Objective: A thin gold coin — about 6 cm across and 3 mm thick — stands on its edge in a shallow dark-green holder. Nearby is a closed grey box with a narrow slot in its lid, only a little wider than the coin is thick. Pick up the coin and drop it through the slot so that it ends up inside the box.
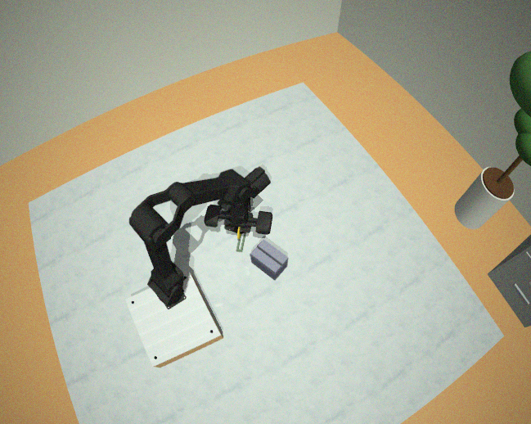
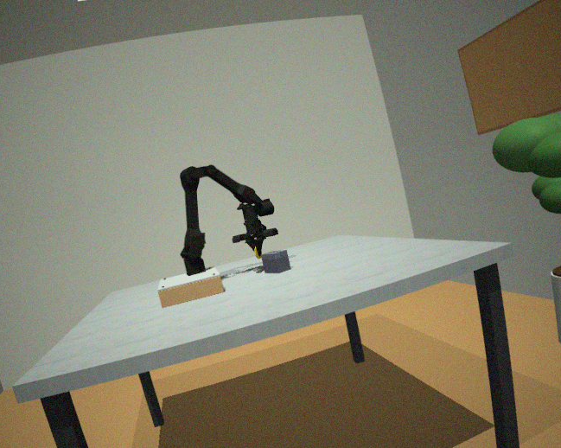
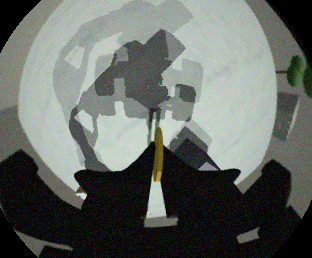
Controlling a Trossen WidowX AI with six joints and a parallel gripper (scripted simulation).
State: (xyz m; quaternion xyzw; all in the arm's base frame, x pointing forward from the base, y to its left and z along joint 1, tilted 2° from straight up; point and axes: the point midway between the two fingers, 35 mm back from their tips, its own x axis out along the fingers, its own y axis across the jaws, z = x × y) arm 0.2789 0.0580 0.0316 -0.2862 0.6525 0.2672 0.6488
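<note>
The gripper [image 1: 239, 230] pinches the gold coin [image 1: 239, 232] on edge, directly above the green holder [image 1: 240, 245], with the grey slotted box [image 1: 269, 259] just beside, all mid-table [image 1: 347, 273].

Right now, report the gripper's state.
Gripper: shut on the thin gold coin, held edge-on between the fingers.

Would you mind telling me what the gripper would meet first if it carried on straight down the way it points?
The gripper, shut on the gold coin, would probably meet the dark-green holder first, though depth is unclear.
</note>
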